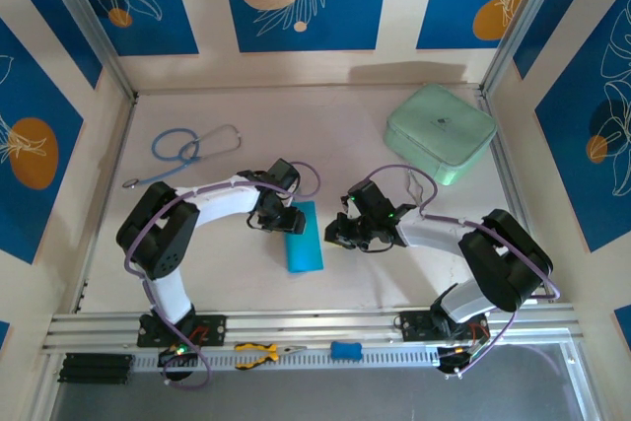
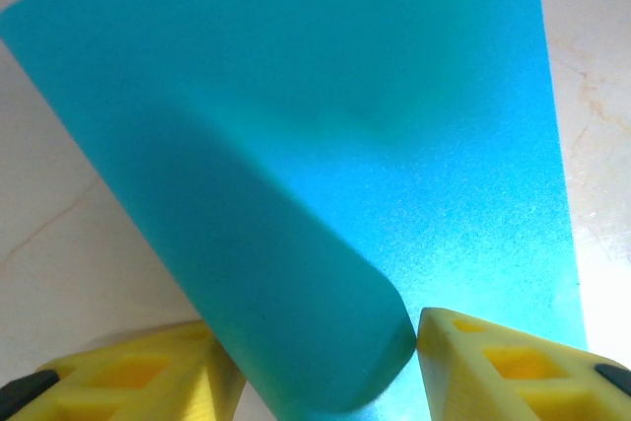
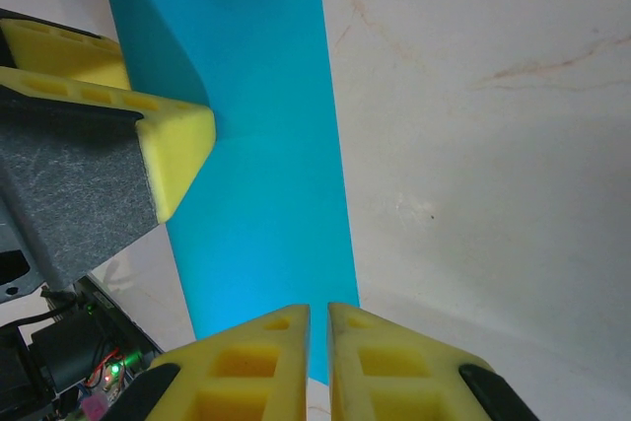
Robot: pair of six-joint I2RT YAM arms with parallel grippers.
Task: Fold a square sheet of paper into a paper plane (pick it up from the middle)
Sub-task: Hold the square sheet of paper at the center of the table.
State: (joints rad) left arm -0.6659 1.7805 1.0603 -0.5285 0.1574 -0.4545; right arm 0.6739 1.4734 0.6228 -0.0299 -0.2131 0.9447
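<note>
Left gripper (image 2: 325,362) is closing its yellow fingers (image 2: 493,367) on the rolled-over fold of the square sheet of paper (image 1: 302,238), lying mid-table between the arms. Right gripper (image 3: 317,362) sits at the sheet's edge, fingers pressed nearly together.

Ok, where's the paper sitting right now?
In the top view the paper lies mid-table between the grippers, touching the left gripper, with the right gripper just beside it.

Bare table (image 1: 375,273) right of paper (image 1: 304,239) in the right wrist view (left end effector (image 1: 279,219) crowds other side).
</note>
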